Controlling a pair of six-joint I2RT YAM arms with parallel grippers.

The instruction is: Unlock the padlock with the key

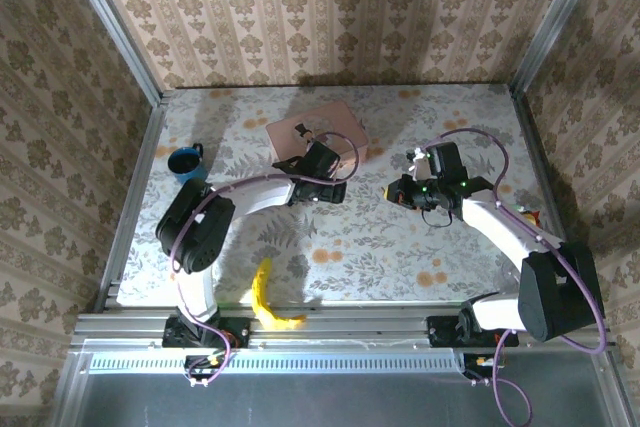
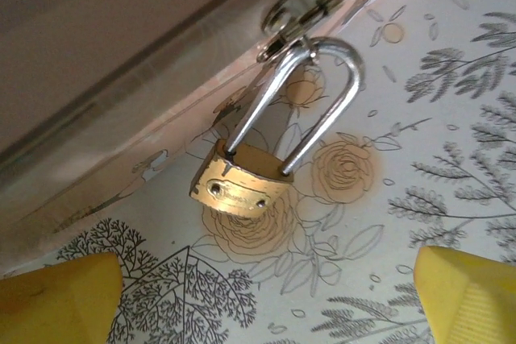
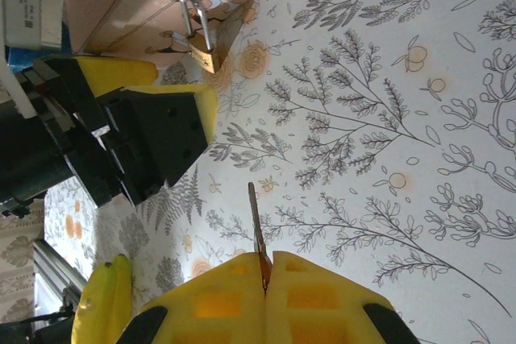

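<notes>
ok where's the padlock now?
Centre of the left wrist view: the padlock is hooked through the latch of the pink box, just ahead of the open left gripper.

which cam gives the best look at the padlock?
Left wrist: the padlock sits close up, brass body and steel shackle sharp, hooked through the pink box latch. Right wrist shows it small and far off. From the top external it is too tiny to make out.
</notes>
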